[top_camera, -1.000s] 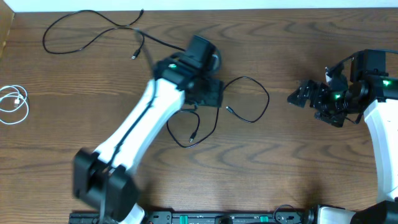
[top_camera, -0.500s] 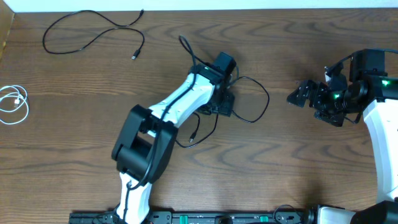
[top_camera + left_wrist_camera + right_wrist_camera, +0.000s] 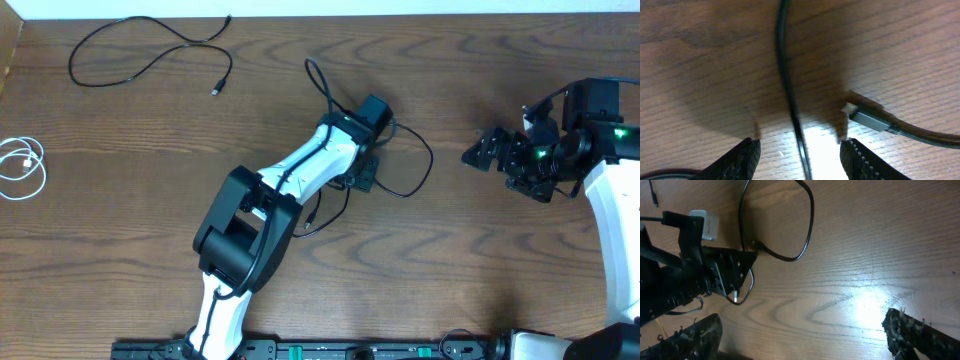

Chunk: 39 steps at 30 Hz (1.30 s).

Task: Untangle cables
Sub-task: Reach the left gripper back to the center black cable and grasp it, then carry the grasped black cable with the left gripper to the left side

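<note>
I'm hovering the left end effector released, straddling a black cable; right end effector is sitting released too.

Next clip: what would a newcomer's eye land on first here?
The white left arm reaches diagonally to mid-table, its open left gripper straddling a black cable beside a grey plug. A second black cable lies top left, a white cable coil at the left edge, and the right gripper hangs open at the right.

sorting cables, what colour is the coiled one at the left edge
The coiled cable is white; overhead view.
</note>
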{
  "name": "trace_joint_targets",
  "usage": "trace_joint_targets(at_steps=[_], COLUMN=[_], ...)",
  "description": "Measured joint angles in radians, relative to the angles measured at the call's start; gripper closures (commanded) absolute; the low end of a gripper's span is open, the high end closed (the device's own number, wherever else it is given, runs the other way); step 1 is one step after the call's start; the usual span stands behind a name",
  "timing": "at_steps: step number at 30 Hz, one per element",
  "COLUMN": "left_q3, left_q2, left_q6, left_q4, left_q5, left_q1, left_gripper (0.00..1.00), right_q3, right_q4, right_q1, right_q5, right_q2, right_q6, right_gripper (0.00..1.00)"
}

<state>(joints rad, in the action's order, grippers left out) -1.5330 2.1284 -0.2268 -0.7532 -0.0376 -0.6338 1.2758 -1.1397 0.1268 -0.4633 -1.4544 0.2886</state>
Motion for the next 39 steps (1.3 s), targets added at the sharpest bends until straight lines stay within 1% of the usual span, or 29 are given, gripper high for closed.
trace_joint_targets(at_steps=[6, 21, 24, 34, 36, 37, 38, 39], left_q3=[0.000, 0.023, 0.023, 0.023, 0.023, 0.023, 0.023, 0.023], left_q2=[0.000, 0.000, 0.000, 0.006, 0.006, 0.006, 0.006, 0.006], left_q6=[0.002, 0.003, 0.003, -0.001, -0.001, -0.005, 0.000, -0.002], left_q4=[0.001, 0.028, 0.031, 0.048, 0.047, 0.047, 0.047, 0.047], left_q5=[0.022, 0.022, 0.021, -0.009, -0.009, -0.009, -0.009, -0.009], left_q1=[-0.005, -0.004, -0.004, 0.010, 0.011, 0.011, 0.011, 0.011], left_gripper=[0.47, 0.48, 0.52, 0.54, 0.64, 0.72, 0.78, 0.86], right_q3=[0.000, 0.000, 0.000, 0.000, 0.000, 0.000, 0.000, 0.000], right_q4=[0.000, -0.022, -0.022, -0.031, -0.031, -0.031, -0.030, -0.030], right_q1=[0.000, 0.000, 0.000, 0.000, 0.000, 0.000, 0.000, 0.000], right_q5=[0.000, 0.000, 0.000, 0.000, 0.000, 0.000, 0.000, 0.000], right_q2=[0.000, 0.000, 0.000, 0.000, 0.000, 0.000, 0.000, 0.000], right_q6=[0.000, 0.000, 0.000, 0.000, 0.000, 0.000, 0.000, 0.000], right_gripper=[0.01, 0.01, 0.01, 0.01, 0.01, 0.01, 0.01, 0.01])
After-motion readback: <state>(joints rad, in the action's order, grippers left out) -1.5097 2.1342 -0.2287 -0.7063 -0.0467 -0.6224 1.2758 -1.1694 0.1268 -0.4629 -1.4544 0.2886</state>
